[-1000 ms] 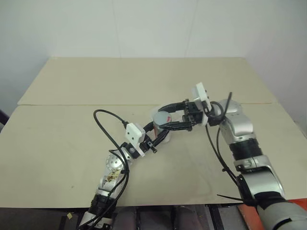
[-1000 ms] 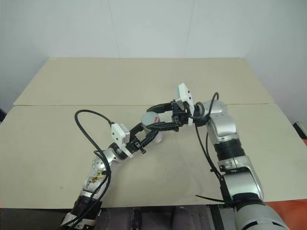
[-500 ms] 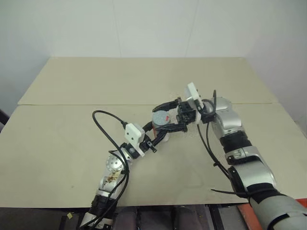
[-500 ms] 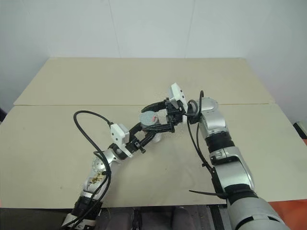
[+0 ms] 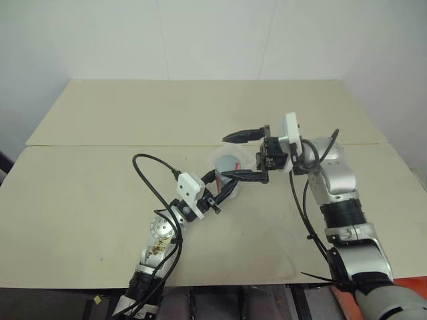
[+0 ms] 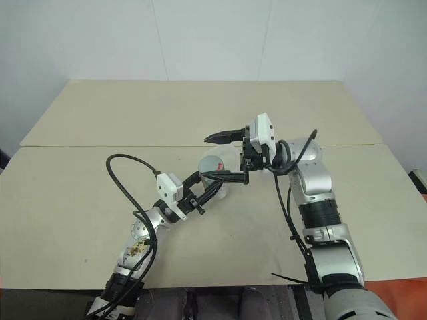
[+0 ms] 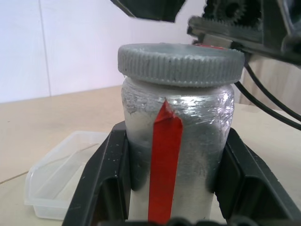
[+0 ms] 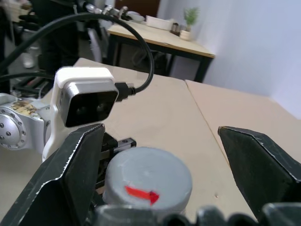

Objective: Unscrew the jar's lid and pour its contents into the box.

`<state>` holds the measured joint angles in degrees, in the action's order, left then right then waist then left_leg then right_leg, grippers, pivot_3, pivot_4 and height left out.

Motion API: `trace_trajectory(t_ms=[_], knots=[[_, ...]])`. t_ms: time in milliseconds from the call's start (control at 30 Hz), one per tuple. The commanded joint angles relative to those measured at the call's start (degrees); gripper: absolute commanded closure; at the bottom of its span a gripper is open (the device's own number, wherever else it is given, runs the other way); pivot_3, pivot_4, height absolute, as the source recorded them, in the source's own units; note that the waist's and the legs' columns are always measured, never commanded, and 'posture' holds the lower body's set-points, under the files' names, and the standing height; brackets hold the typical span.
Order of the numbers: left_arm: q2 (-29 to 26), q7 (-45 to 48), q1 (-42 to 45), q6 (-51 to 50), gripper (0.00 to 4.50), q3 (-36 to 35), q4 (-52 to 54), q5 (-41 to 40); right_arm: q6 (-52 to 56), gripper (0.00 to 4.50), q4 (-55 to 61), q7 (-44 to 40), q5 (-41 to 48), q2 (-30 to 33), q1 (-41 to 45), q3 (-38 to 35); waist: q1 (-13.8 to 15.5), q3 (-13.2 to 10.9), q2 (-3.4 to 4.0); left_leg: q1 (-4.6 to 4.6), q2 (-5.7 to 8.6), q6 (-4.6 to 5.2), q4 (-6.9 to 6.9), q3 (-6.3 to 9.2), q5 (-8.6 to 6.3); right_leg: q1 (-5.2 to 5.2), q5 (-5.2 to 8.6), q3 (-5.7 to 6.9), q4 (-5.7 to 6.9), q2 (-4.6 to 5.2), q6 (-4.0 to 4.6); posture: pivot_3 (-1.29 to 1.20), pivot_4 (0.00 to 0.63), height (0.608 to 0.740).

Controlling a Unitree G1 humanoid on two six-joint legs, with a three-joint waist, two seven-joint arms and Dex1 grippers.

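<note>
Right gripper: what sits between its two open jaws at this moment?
The lid, on the jar clamped by the left gripper. In the right wrist view the right gripper has a jaw on either side of the lid, clear of it.

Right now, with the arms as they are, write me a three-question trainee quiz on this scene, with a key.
1. True or false: the lid is already off the jar.
2. Which gripper is shut on the jar? A) left gripper B) right gripper C) neither
3. Fill in: the right gripper's jaws stand ____ on either side of the lid.

Key:
1. False. The lid sits on the jar.
2. A.
3. Open, clear of the lid.

The box lies on the table beyond the jar, with nothing in it.
</note>
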<state>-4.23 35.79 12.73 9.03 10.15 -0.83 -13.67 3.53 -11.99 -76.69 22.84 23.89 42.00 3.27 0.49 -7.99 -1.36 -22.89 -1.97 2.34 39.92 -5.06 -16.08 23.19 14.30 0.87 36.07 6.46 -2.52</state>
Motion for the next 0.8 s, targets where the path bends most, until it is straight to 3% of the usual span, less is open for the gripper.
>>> trace_trajectory(t_ms=[33, 333, 800], knots=[[0.14, 0.39, 0.54, 0.89, 2.57, 0.26, 1.04, -0.4, 2.19, 0.03, 5.67, 3.33, 0.9, 0.37, -0.93, -0.69, -0.02, 0.0, 0.0, 0.0, 0.0, 0.0, 0.0, 0.0, 0.0, 0.0, 0.0, 0.0, 0.0, 0.0, 0.0, 0.0, 0.15, 0.74], [0.07, 0.57, 0.72, 0.86, 2.57, 0.2, 0.67, -0.33, 5.36, 0.03, 13.88, 13.03, -1.39, -1.01, -5.81, 1.59, 0.05, 0.0, 0.0, -0.01, 0.01, 0.03, -0.01, 0.0, -0.01, 0.0, 0.0, 0.0, -0.02, -0.01, 0.0, 0.0, 0.15, 0.74], [0.26, 0.38, 0.3, 0.96, 2.57, 0.24, 1.01, -0.38, 7.94, 0.03, 15.67, 18.71, -0.19, 1.42, -8.9, -0.53, 0.17, 0.0, 0.0, -0.02, 0.04, 0.07, 0.0, 0.0, -0.03, -0.02, 0.0, 0.01, -0.06, -0.03, 0.0, 0.0, 0.15, 0.74]])
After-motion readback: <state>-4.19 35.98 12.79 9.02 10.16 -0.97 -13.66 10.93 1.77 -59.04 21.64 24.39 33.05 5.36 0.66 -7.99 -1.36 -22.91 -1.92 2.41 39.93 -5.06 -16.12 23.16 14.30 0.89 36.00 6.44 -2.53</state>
